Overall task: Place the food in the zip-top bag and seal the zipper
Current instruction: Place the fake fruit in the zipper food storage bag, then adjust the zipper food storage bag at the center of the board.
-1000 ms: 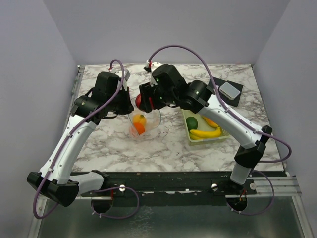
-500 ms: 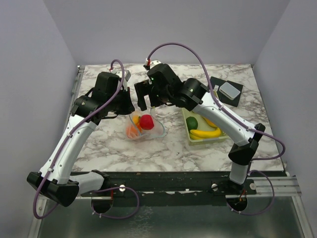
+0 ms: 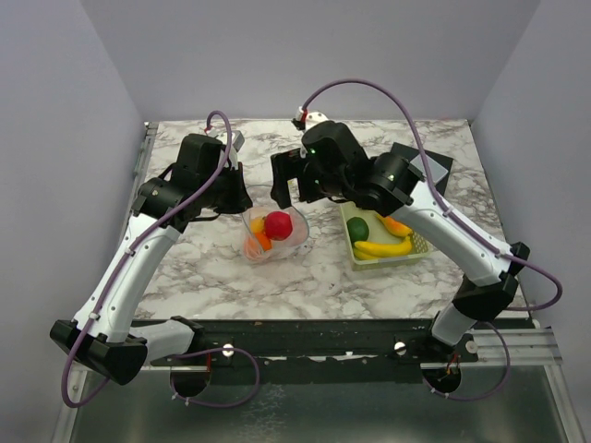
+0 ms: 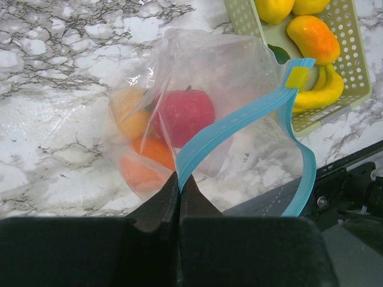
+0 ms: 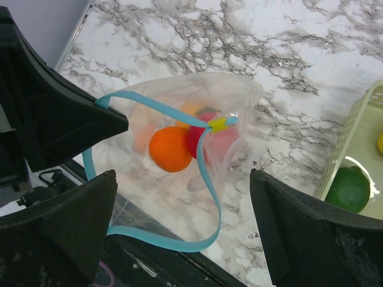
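The clear zip-top bag (image 3: 274, 235) hangs open at mid table. It holds a red round fruit (image 3: 278, 224), an orange piece (image 3: 262, 239) and a yellow-orange piece (image 4: 127, 113). My left gripper (image 4: 178, 177) is shut on the light blue zipper (image 4: 230, 128) at the bag's mouth and holds it up. The zipper (image 5: 206, 179) loops open, with a yellow slider (image 5: 218, 124). My right gripper (image 5: 182, 197) is open and empty, above the bag's mouth (image 3: 286, 180). More food lies in the basket: bananas (image 3: 383, 247), a green round one (image 3: 357, 229) and an orange-yellow piece (image 3: 395, 226).
A pale yellow-green perforated basket (image 3: 414, 251) stands right of the bag. A dark pad with a grey block (image 3: 441, 166) lies at the back right, partly hidden by the right arm. The table's black front edge (image 3: 314, 323) runs below the bag.
The red fruit, held at the right gripper a second ago, now lies inside the bag. The right gripper has opened, let it go, and moved up and to the right. The left arm stays put.
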